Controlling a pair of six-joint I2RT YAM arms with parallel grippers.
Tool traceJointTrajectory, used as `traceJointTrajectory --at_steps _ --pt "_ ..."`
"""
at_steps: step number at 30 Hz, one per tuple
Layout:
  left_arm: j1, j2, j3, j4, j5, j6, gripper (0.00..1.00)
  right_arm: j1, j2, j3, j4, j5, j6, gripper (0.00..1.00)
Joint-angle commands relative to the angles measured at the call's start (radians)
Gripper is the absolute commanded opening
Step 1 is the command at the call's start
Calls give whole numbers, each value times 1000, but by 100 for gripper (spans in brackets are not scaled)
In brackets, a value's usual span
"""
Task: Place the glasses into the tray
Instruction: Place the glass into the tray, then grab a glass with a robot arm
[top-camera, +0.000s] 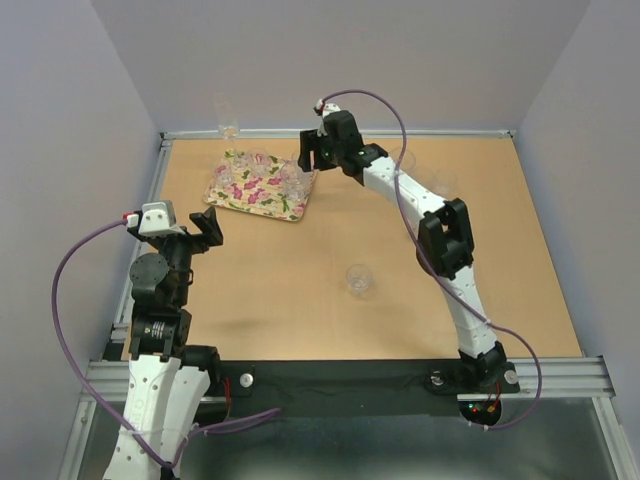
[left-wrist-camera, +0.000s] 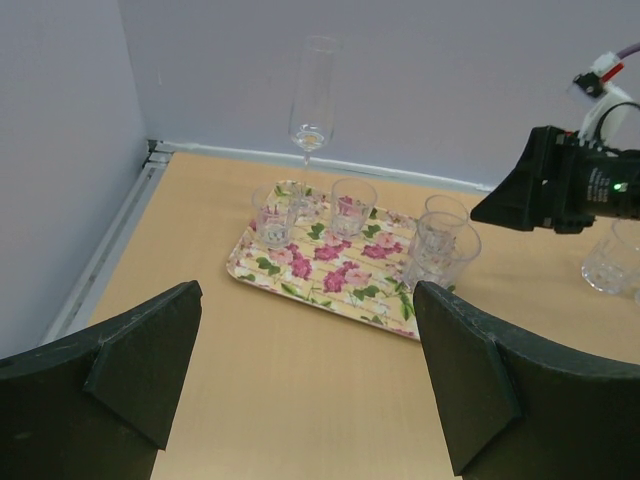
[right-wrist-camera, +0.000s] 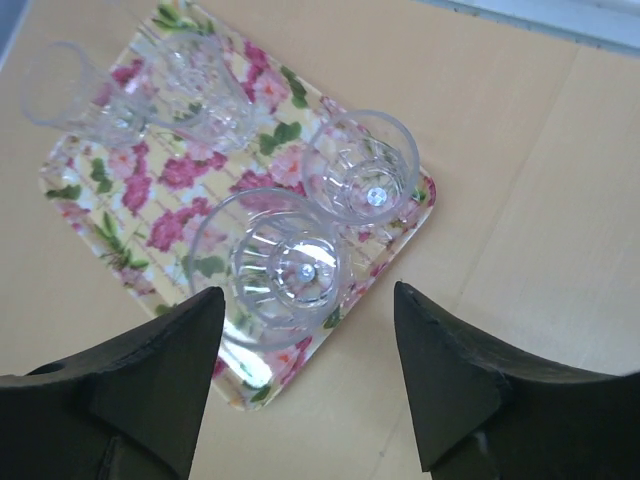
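The flowered tray (top-camera: 268, 198) lies at the back left of the table with several clear glasses (top-camera: 262, 172) standing on it. In the right wrist view two glasses (right-wrist-camera: 285, 268) (right-wrist-camera: 362, 172) stand at the tray's (right-wrist-camera: 150, 200) near corner. My right gripper (right-wrist-camera: 308, 292) hovers open just above the nearer one, with nothing between its fingers. One more glass (top-camera: 359, 280) stands alone mid-table. My left gripper (top-camera: 205, 232) is open and empty at the left, well short of the tray (left-wrist-camera: 330, 265), and its camera shows the right gripper (left-wrist-camera: 555, 185) beside the tray's glasses (left-wrist-camera: 445, 245).
A tall flute (top-camera: 228, 122) stands on the tray, at its back left. Two further clear glasses (top-camera: 405, 160) (top-camera: 445, 183) stand behind the right arm at the back right; one of them (left-wrist-camera: 610, 262) shows in the left wrist view. Walls close in the table's edges.
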Motion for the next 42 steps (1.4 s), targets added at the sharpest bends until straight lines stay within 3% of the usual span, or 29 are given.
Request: traceJointTrajectory --at_steps 1,11,22,28,36,42 --pt "-2 -16 -15 53 -9 18 98 9 -209 -55 50 -72 -87 75" --pt "0 -24 -19 63 12 18 98 2 -554 -460 45 -279 -461 77" --pt "-2 -9 -24 75 39 18 98 -171 -875 -810 50 -396 -516 80" --pt "0 4 -25 80 49 18 98 -272 -964 -969 53 -495 -569 84" --pt "-2 18 -27 80 62 20 98 -280 -1033 -1090 51 -569 -671 98" --pt "-2 22 -27 83 97 20 98 -283 -1071 -1153 53 -588 -711 99"
